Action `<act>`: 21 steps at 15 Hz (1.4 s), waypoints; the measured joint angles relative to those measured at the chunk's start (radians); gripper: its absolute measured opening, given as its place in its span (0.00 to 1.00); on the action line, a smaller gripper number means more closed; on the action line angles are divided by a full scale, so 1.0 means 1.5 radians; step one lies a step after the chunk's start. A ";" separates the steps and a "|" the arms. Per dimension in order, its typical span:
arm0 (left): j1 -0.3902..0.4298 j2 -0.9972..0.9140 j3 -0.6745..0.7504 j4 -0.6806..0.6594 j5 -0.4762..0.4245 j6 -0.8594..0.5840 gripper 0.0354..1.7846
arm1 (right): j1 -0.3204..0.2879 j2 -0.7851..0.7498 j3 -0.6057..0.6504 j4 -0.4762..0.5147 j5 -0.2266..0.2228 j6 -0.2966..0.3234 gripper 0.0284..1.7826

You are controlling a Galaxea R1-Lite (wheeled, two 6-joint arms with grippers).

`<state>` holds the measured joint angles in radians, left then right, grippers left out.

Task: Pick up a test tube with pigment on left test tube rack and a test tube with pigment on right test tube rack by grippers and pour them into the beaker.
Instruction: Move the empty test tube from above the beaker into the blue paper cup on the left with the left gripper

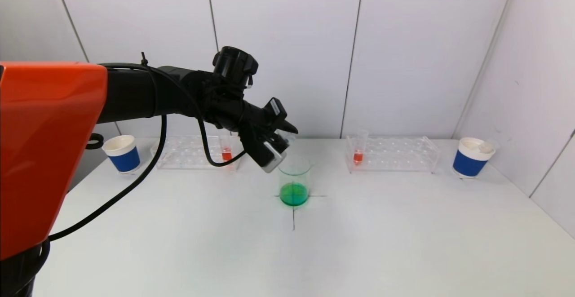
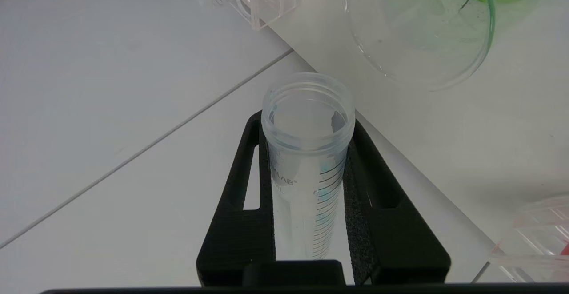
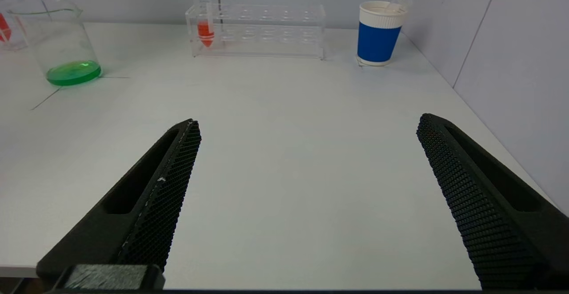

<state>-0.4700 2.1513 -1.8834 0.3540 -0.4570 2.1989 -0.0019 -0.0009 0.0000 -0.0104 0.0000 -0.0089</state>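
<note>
The white table (image 1: 359, 243) carries everything, with the beaker (image 1: 294, 180) at its centre on a black cross mark, a pool of green liquid in its bottom. From the beaker, the left test tube rack (image 1: 188, 153) lies at about ten o'clock and the right test tube rack (image 1: 395, 153) at about two o'clock, each clear plastic and each holding one upright tube with orange-red pigment: the left rack's tube (image 1: 227, 151) at the end nearer the beaker, the right rack's tube (image 1: 358, 151) likewise. A blue-and-white paper cup (image 1: 122, 153) stands beyond the left rack at nine o'clock, and a second cup (image 1: 471, 157) beyond the right rack at three o'clock, with something pale and clear sticking out of it (I cannot make out what).

The left gripper (image 2: 306, 151) hangs just above the beaker's rim at eleven o'clock, its fingers clamped on a clear test tube (image 2: 306, 160), which looks empty apart from faint bluish-green traces inside. The tube's mouth is tipped towards the beaker.

The right gripper (image 3: 306, 160) hangs high over the table's near right side, well apart from the right rack, its fingers spread wide with nothing between them.
</note>
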 joint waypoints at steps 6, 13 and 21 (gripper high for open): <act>0.016 -0.021 0.032 -0.026 -0.054 -0.139 0.24 | 0.000 0.000 0.000 0.000 0.000 0.000 0.99; 0.043 -0.051 0.037 -0.095 -0.067 -0.364 0.24 | -0.001 0.000 0.000 0.000 0.000 0.000 0.99; 0.098 -0.073 -0.019 -0.183 -0.029 -0.604 0.24 | 0.000 0.000 0.000 0.000 0.000 0.000 0.99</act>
<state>-0.3232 2.0411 -1.9121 0.0794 -0.5006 1.2936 -0.0023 -0.0009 0.0000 -0.0104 0.0000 -0.0085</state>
